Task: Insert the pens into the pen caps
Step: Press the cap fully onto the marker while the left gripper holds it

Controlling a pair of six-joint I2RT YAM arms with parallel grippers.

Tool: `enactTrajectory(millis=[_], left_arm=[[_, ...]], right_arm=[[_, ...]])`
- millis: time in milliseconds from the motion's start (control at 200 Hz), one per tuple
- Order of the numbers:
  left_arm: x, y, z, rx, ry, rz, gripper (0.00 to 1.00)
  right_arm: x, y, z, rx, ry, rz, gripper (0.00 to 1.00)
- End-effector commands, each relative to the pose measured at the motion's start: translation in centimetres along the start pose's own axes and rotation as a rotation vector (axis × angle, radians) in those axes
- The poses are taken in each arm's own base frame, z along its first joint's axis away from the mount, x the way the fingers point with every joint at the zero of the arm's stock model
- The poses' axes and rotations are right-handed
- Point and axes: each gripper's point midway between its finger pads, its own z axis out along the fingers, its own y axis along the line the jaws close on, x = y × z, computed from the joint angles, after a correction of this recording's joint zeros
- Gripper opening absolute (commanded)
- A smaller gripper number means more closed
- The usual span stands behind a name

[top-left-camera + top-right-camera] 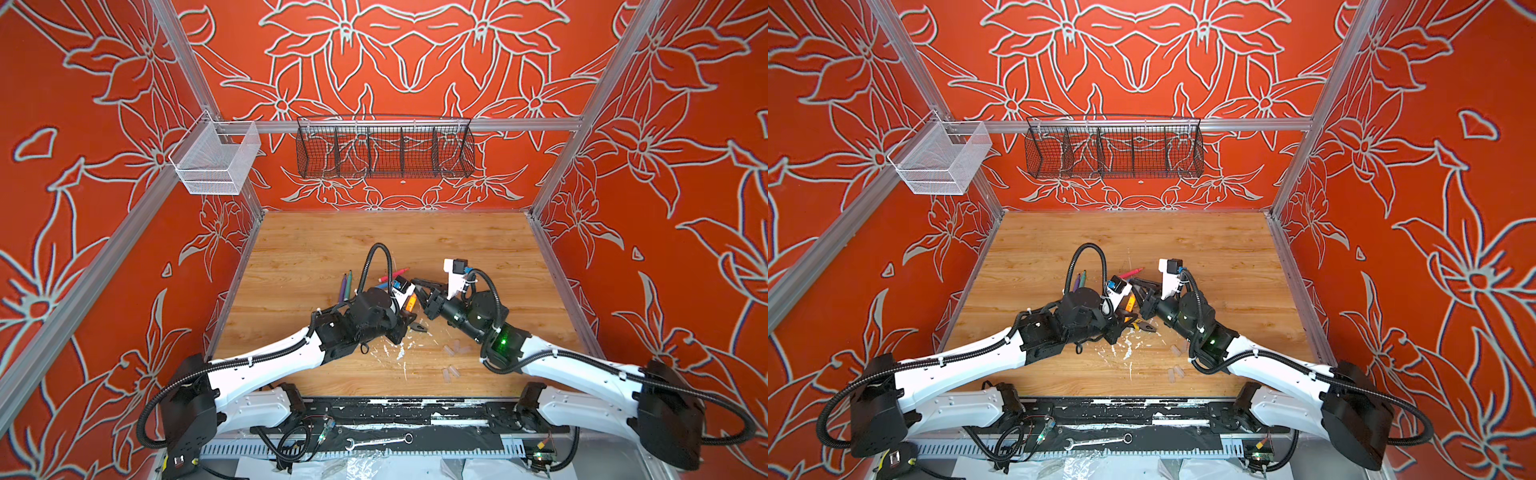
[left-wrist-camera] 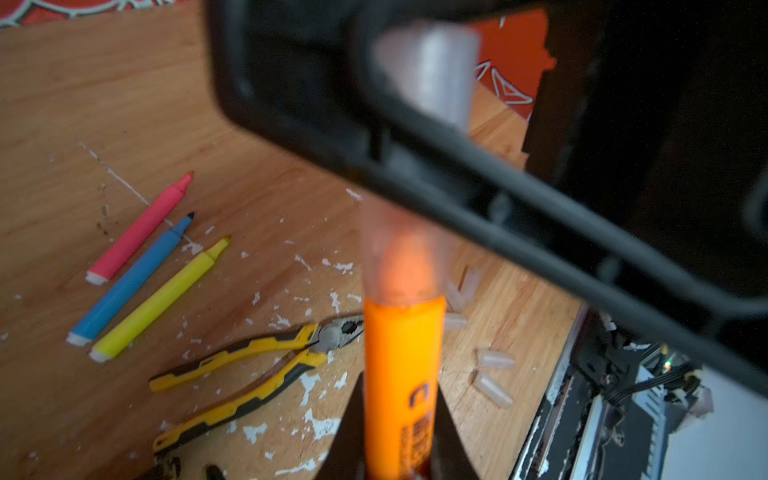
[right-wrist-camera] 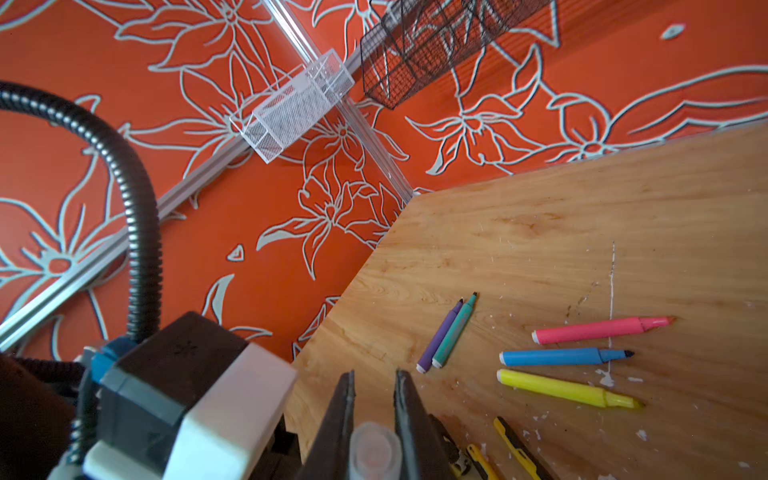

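Cap (image 2: 405,253) over orange pen (image 2: 399,353) tip

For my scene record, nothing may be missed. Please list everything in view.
orange pen: one, orange, gripped, tip inside cap
held clear cap: one, colourless, over that tip
purple pen, green pen: one each, side by side
pink pen, blue pen, yellow pen: one each, in a row
loose clear caps: five, colourless, table's near right
pliers: one, yellow-and-black handles, beside yellow pen
white flecks: many, around pliers
wire basket: one, black, hung rear middle
mesh basket: one, white, hung rear left
wrench: one, silver, before table
left gripper: shut on orange pen
right gripper: shut on held clear cap
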Motion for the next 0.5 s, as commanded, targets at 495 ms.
enactTrajectory(millis=[495], left_arm=[[-14.7, 7.0, -6.2, -0.143, -0.538, -0.123, 0.00]], right_arm=[[9.3, 3.4, 0.1, -0.317, 0.191, -0.118, 0.00]])
